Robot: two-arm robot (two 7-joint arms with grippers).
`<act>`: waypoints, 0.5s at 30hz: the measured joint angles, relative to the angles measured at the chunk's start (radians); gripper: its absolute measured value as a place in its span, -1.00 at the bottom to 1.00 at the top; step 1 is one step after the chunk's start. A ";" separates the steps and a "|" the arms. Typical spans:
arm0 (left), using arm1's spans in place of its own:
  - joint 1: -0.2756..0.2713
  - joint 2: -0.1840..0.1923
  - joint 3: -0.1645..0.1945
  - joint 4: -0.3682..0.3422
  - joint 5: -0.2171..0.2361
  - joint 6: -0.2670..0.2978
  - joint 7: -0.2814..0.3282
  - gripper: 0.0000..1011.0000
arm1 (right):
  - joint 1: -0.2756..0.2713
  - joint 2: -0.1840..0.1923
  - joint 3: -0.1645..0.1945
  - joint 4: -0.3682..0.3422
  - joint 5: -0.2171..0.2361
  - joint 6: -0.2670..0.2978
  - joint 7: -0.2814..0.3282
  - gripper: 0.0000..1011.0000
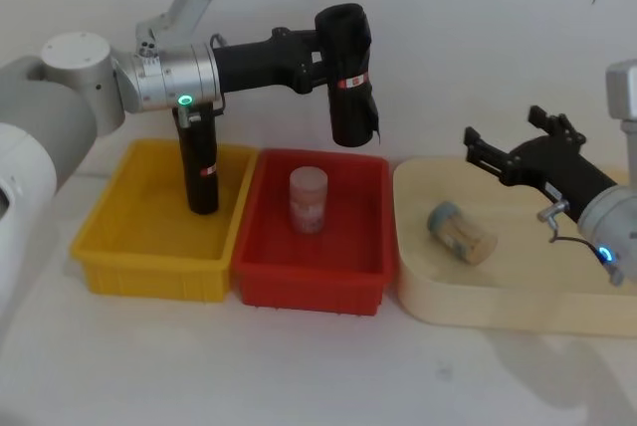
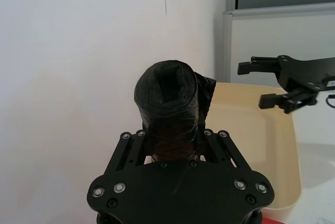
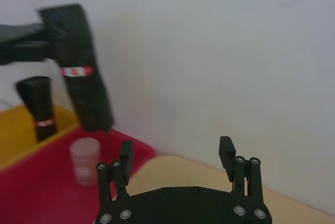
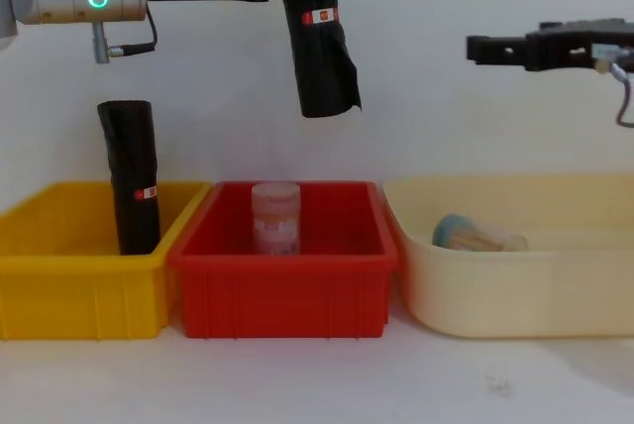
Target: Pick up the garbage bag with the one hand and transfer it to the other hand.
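My left gripper [image 1: 333,48], on the arm with the green ring light, is shut on the garbage bag [image 1: 348,78], a tall black roll with a red-and-white label band. The roll hangs slightly tilted in the air above the red bin [image 1: 309,282], well clear of it. It also appears as the garbage bag [image 4: 317,38] in the chest view and end-on as the garbage bag [image 2: 167,103] between the left fingers. My right gripper [image 1: 501,137], on the blue-lit arm, is open and holds nothing. It hovers above the cream tray [image 1: 428,287], to the right of the roll and apart from it.
A second black roll [image 1: 199,172] stands upright in the yellow bin [image 1: 149,267] at the left. A clear jar [image 1: 309,199] stands in the red bin below the held roll. Another jar [image 1: 461,232] lies on its side in the cream tray. A white wall is behind.
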 joint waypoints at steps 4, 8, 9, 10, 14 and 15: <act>-0.001 -0.001 0.000 0.002 0.000 -0.001 -0.001 -0.21 | 0.005 -0.005 -0.021 -0.014 0.010 -0.009 0.025 0.98; -0.002 -0.001 0.001 0.004 -0.001 -0.001 -0.001 -0.21 | 0.012 -0.014 -0.047 -0.020 0.011 -0.018 0.041 0.98; -0.002 -0.001 0.001 0.004 -0.001 -0.001 -0.001 -0.21 | 0.017 -0.020 -0.060 -0.021 0.010 -0.022 0.045 0.98; -0.002 -0.001 0.001 0.004 -0.001 -0.002 -0.001 -0.21 | 0.021 -0.026 -0.075 -0.021 0.006 -0.025 0.047 0.98; -0.002 -0.002 0.001 0.005 -0.001 -0.002 -0.002 -0.21 | 0.034 -0.043 -0.113 -0.017 -0.016 -0.030 0.047 0.98; -0.002 -0.002 0.002 0.005 -0.001 -0.002 -0.002 -0.21 | 0.038 -0.048 -0.122 -0.015 -0.020 -0.031 0.046 0.98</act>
